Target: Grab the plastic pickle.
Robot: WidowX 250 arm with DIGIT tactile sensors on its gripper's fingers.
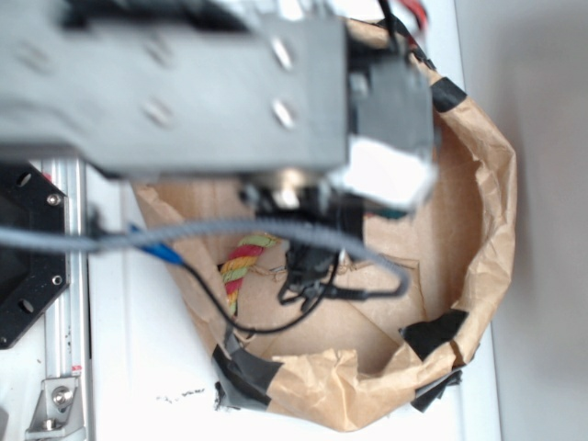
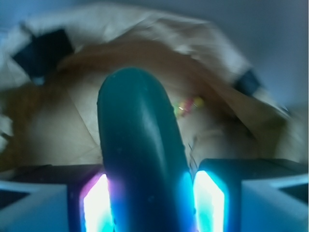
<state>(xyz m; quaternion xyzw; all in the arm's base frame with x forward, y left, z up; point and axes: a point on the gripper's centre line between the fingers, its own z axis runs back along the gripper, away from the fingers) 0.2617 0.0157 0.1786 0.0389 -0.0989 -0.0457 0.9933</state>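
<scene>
1. Exterior view: the robot arm fills the upper part of the picture, blurred and close to the camera, and hangs over a brown paper enclosure whose crumpled walls are patched with black tape.
2. The enclosure rests on a white desk; a metal rail runs along the left edge.
3. Inside the enclosure, to the left of the arm's lower end, lies the red-yellow-green twisted rope on the cardboard floor.
4. A grey cable and thinner black wires loop beneath the arm and across the enclosure.
5. From this view the pincer is hidden behind the arm's body, so its opening cannot be judged here; a sliver of dark green just below the white block at the arm's right may be the pickle, but it is too small to tell.
6. Wrist view: the plastic pickle stands large in the middle, dark teal, glossy, its rounded end pointing up and away from the camera.
7. The pincer is clamped on the pickle, its two glowing pads pressing against the left and right sides of the pickle's lower part.
8. Behind the pickle the paper walls and cardboard floor show blurred, and a small patch of the rope's colours appears just right of the pickle.
</scene>
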